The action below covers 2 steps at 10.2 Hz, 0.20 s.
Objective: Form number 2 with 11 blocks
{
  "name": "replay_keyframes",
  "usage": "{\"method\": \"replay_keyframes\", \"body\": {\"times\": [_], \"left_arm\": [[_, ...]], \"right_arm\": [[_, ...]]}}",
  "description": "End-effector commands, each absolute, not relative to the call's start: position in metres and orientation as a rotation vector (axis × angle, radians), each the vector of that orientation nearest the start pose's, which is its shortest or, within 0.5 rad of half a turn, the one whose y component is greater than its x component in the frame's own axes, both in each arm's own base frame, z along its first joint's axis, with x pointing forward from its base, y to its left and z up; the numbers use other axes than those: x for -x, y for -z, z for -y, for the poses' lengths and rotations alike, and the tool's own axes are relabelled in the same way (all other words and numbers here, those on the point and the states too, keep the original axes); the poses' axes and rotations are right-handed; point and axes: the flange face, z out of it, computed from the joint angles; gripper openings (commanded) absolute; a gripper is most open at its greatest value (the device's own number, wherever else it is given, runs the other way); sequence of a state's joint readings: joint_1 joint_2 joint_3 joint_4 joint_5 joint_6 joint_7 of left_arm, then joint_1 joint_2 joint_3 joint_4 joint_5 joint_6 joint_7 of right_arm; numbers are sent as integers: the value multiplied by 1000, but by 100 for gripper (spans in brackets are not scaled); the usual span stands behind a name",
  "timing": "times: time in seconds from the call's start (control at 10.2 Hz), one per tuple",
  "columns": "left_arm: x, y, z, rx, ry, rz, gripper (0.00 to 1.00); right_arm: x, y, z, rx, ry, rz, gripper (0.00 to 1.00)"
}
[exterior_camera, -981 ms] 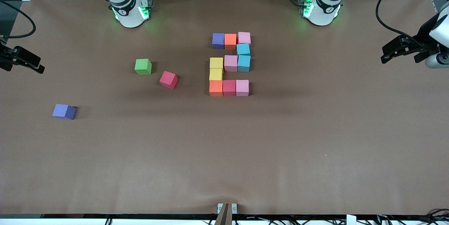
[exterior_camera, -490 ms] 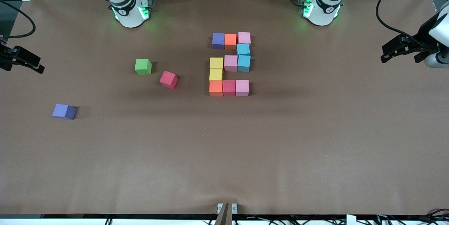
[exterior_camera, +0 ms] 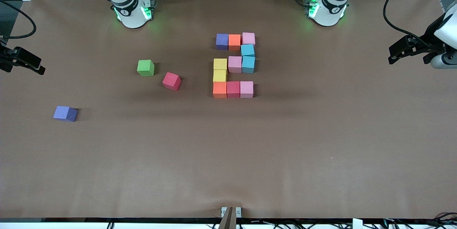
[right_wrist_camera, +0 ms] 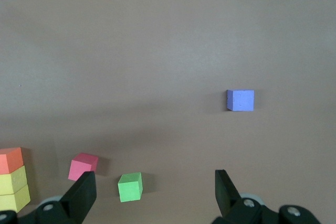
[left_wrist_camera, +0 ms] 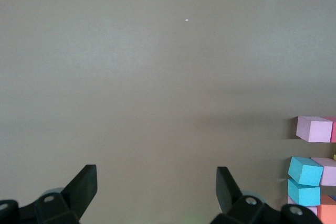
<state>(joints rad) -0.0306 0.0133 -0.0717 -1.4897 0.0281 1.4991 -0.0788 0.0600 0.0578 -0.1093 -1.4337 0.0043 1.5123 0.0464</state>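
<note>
Waiting at either end of the table [exterior_camera: 321, 150], both arms sit drawn back while we look down on the number 2 [exterior_camera: 234, 65], eleven blocks set edge to edge near the table's middle. Its top row, nearest the robots' bases, runs purple block [exterior_camera: 222, 41], orange block [exterior_camera: 234, 41], pink block [exterior_camera: 248, 38]. Two light blue blocks [exterior_camera: 248, 57] stand one below the other beneath the pink one; a second pink block [exterior_camera: 234, 64] and two yellow blocks [exterior_camera: 220, 70] carry the middle bar and the drop to the base. That base row (nearest the front camera) reads orange [exterior_camera: 220, 89], red [exterior_camera: 233, 89], pink [exterior_camera: 246, 89].

Three cubes lie loose toward the right arm's end: a green cube [exterior_camera: 145, 68], a red cube [exterior_camera: 171, 81] just beside it and turned askew, and a purple cube [exterior_camera: 65, 113] well apart, nearer the camera.

We see the left gripper [left_wrist_camera: 156, 190] spread wide over bare table, holding nothing. We find the right gripper [right_wrist_camera: 155, 192] likewise wide and empty, over the table's other end.
</note>
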Motion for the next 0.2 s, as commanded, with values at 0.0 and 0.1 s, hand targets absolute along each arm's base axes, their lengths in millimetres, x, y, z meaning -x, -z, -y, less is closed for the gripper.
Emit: {"method": "replay_keyframes", "body": {"times": [0.0,0.1], "left_arm": [[-545,-654,52,3101,7,-67,100],[-544,-655,54,3115,8,-68,100]], "right_arm": [[-562,-658,27,3147,34,-153,100],[-562,-658,27,3147,34,-150,100]]}}
